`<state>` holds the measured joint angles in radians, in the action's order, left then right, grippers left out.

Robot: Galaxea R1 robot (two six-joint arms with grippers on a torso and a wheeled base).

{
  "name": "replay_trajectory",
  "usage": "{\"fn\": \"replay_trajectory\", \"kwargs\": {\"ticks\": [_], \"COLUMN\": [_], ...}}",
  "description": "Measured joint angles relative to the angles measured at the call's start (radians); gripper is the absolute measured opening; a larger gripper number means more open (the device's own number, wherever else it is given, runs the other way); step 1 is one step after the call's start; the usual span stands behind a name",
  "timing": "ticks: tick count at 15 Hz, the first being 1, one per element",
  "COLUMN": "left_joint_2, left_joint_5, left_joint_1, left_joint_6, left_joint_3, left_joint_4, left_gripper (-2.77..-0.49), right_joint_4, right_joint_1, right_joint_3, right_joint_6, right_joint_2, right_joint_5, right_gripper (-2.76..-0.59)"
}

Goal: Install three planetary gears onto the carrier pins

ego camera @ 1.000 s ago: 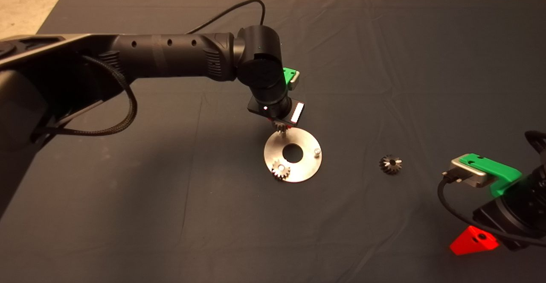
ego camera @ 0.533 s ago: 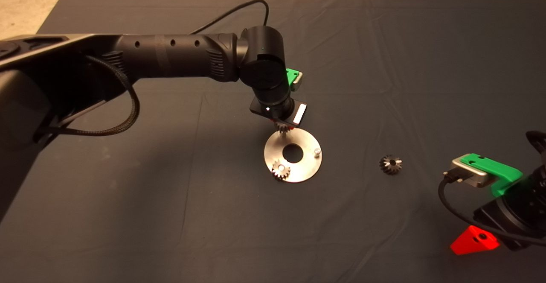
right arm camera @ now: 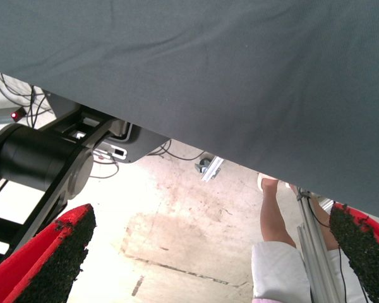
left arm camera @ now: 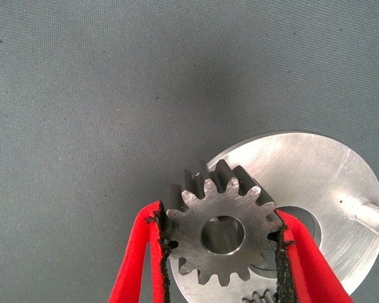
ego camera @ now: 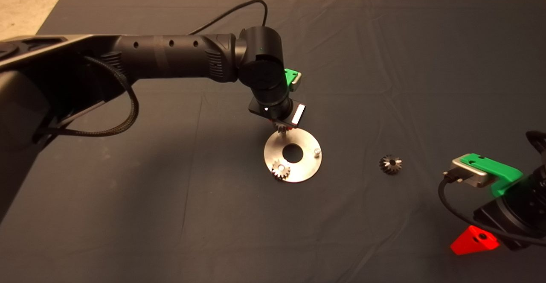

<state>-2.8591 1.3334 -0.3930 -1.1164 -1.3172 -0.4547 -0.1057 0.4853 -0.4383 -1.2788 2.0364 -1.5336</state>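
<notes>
A gear (left arm camera: pixel 222 233) was held clamped between the two red fingers of the left gripper (ego camera: pixel 281 126), flat face toward the wrist camera, its centre hole open and unobstructed. It was held just above the far edge of the silver disc (ego camera: pixel 305 170), over the pin standing there; that pin (ego camera: pixel 282 135) was glimpsed in the head view directly under the gear, and whether the hole had met its tip could not be told. The hole's axis was judged to run nearly upright, in line with the pin, so a straight lowering was judged to be what remained. A second gear (ego camera: pixel 281 170) was seen seated on the pin at the disc's near left edge. A third pin (ego camera: pixel 316 151) stood bare at the disc's right edge. The last gear (ego camera: pixel 390 164) lay loose on the mat (ego camera: pixel 384 61), well to the right of the disc and nearer the right gripper (right arm camera: pixel 208 265), which was parked at the mat's near right corner with its fingers spread apart
</notes>
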Motion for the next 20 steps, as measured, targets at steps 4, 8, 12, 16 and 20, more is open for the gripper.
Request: {"fn": "replay_trajectory", "kwargs": {"ticks": [4, 8, 12, 16, 20], "left_joint_2": [0.000, 0.009, 0.009, 0.007, -0.001], "left_joint_5": [-0.001, 0.009, 0.017, 0.018, 0.026], "left_joint_1": [0.000, 0.003, 0.004, 0.004, 0.004], "left_joint_6": [0.000, 0.000, 0.000, 0.000, 0.000], "left_joint_3": [0.001, 0.020, 0.026, 0.026, 0.025], "left_joint_4": [0.000, -0.001, -0.001, -0.001, -0.001], "left_gripper": [-2.56, -2.55, -2.56, -2.55, -2.56], "right_joint_4": [0.000, 0.000, 0.000, 0.000, 0.000], "right_joint_1": [0.000, 0.000, 0.000, 0.000, 0.000], "right_joint_3": [0.000, 0.000, 0.000, 0.000, 0.000], "right_joint_6": [0.000, 0.000, 0.000, 0.000, 0.000], "right_joint_2": [0.000, 0.000, 0.000, 0.000, 0.000], "right_joint_5": [0.000, 0.000, 0.000, 0.000, 0.000], "right_gripper": [-0.61, -0.61, -0.61, -0.61, -0.61]}}
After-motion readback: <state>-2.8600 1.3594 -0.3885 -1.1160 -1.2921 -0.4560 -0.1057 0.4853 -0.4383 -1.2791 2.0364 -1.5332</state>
